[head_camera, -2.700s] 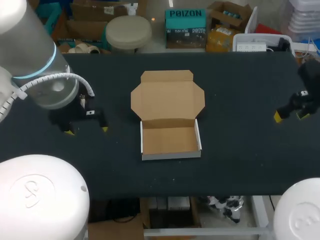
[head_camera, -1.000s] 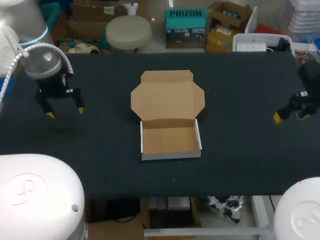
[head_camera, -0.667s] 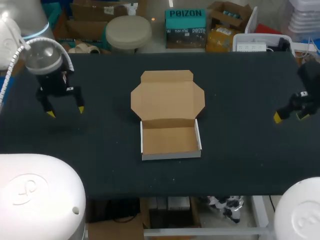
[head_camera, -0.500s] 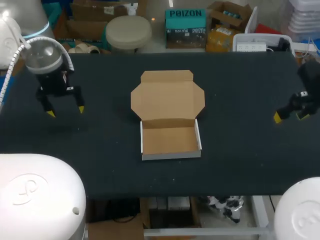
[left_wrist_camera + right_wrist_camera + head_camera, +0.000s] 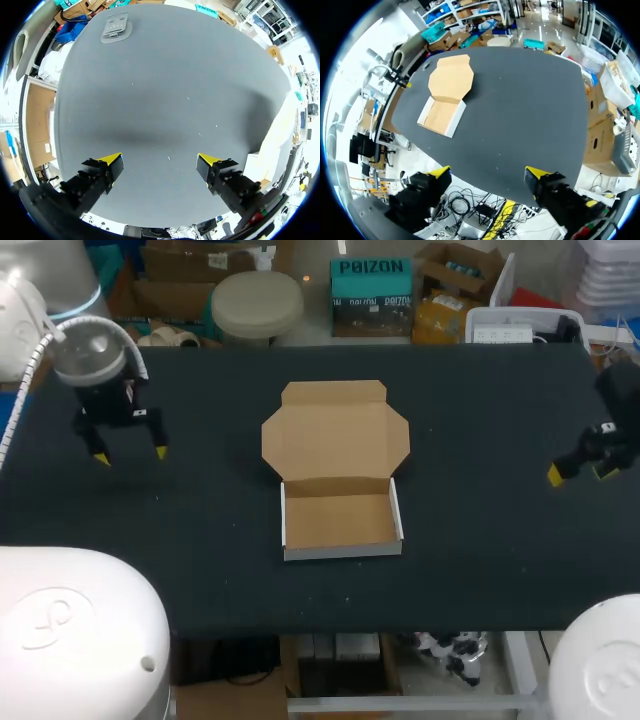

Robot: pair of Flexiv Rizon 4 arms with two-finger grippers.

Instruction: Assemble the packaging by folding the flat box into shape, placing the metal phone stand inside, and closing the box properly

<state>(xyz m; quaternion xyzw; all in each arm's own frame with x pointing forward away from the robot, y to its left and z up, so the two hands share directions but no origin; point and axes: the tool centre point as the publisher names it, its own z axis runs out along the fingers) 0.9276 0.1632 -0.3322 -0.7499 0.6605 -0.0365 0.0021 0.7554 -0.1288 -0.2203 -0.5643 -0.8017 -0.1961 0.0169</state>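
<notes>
The cardboard box (image 5: 340, 522) stands folded into a shallow tray in the middle of the table, its lid (image 5: 335, 433) lying flat open toward the far side. It also shows in the right wrist view, box (image 5: 441, 116) far ahead of the fingers. A flat grey metal piece, apparently the phone stand (image 5: 116, 27), lies near the table's far edge ahead of my left gripper (image 5: 160, 162); the head view does not show it. My left gripper (image 5: 129, 453) hangs open and empty over the table's left part. My right gripper (image 5: 578, 472) is open and empty at the right edge.
The dark table top (image 5: 480, 540) is bare around the box. In the right wrist view my right gripper (image 5: 487, 176) hangs inside the table's edge (image 5: 485, 187), with cables on the floor below.
My left arm has drawn away from beside the box to the far left, then crept slightly toward the back. The right arm and the box have not moved.
</notes>
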